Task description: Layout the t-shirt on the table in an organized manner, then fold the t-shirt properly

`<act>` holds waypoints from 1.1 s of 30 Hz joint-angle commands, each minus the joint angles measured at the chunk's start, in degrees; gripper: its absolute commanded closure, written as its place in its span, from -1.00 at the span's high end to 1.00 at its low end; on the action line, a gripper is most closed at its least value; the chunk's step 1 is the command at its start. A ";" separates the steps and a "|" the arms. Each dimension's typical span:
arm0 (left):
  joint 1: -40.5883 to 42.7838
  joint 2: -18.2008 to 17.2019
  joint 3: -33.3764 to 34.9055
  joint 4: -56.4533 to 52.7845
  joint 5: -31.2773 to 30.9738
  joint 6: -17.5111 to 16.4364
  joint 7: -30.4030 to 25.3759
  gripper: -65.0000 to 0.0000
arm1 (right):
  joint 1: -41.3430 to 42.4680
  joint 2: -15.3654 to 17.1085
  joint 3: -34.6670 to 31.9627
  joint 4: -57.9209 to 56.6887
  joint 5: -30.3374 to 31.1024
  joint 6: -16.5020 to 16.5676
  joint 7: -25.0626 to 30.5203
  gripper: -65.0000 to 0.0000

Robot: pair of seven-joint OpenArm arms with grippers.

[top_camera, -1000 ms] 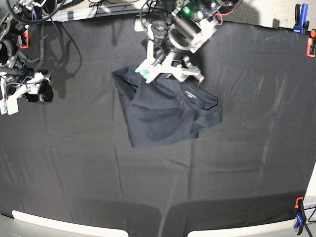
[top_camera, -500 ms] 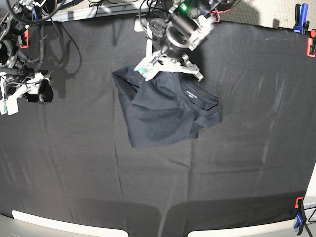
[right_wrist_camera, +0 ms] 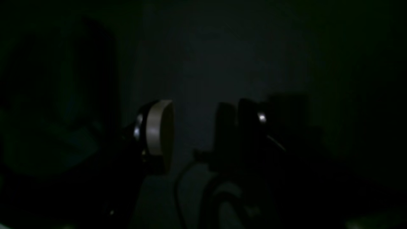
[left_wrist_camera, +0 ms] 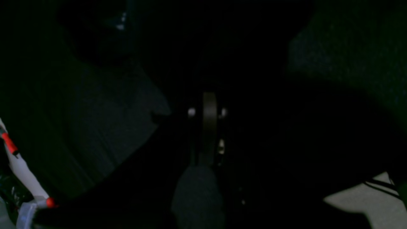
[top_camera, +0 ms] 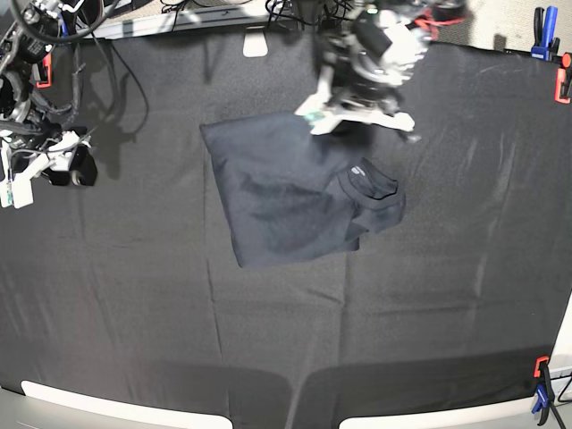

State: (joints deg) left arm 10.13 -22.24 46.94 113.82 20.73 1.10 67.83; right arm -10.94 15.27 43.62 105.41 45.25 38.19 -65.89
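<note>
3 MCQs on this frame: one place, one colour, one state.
1. Where does the t-shirt lie on the table?
A. far-centre B. near edge C. by the parked arm

2. Colour of the table's cloth?
A. white B. black C. green

3. The right gripper is:
A. open B. shut on cloth C. holding a clamp

Key: 1 A, the shirt sits just below the left gripper at the far side; 2 B, black creased fabric; 3 A, the right wrist view shows a gap between its fingers.
</note>
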 commanded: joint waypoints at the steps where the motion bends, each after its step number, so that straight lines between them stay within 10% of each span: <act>1: -0.46 0.00 0.04 0.92 0.61 0.44 0.09 -1.00 | 0.46 1.09 0.24 1.16 2.80 1.81 1.16 -0.05; 13: 3.15 1.77 0.04 0.96 -13.09 -3.45 -3.21 -1.00 | 7.39 0.68 -13.57 0.35 12.59 1.81 2.93 -0.05; 17: 3.17 1.75 0.04 0.96 -8.50 -2.86 -3.19 -1.00 | 14.67 -1.22 -24.76 -1.73 5.53 1.81 4.28 -0.05; 23: 3.19 1.75 0.04 0.96 -5.77 2.60 -3.19 -0.45 | 25.38 -7.21 -35.78 -11.76 -8.26 0.76 10.88 -0.05; 33: 3.19 1.75 0.04 0.96 -5.81 2.62 -9.66 -0.44 | 42.23 -14.80 -37.64 -41.92 -24.90 -0.04 17.40 -0.05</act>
State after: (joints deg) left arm 13.61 -20.64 46.94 113.82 14.26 2.98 58.98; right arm 29.76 0.62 5.82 62.33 19.42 37.74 -49.69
